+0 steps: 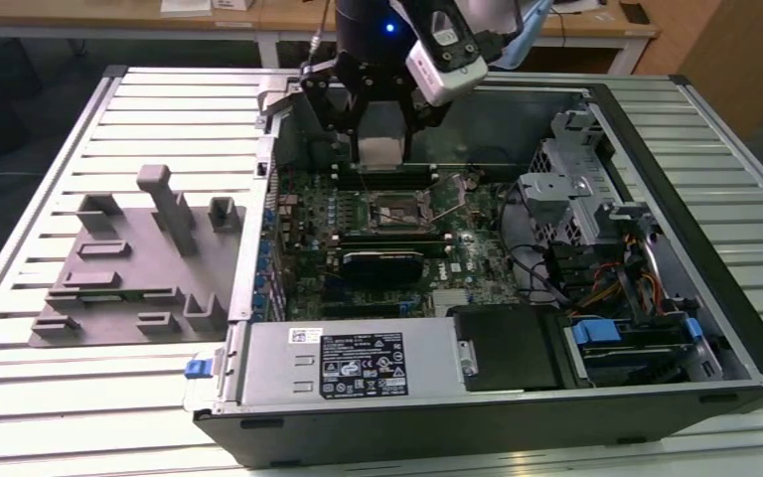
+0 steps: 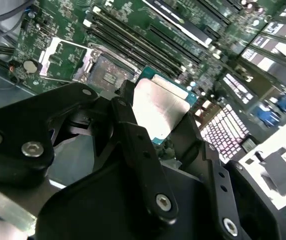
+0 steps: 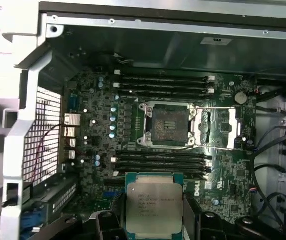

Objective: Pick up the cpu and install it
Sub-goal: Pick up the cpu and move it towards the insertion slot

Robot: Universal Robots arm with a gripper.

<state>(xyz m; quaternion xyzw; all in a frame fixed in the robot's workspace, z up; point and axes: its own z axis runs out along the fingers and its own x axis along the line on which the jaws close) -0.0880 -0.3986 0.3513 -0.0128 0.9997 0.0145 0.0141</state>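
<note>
Over the motherboard, near the open socket: cpu clamped between fingers of gripper; hazard, probably: tilted or offset seating bending socket pins.

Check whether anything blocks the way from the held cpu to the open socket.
Nothing visible does. The gripper is shut on the cpu above the motherboard. In the first wrist view the socket lies open, its metal cover swung aside, with low memory slots on the board between cpu and socket.
</note>
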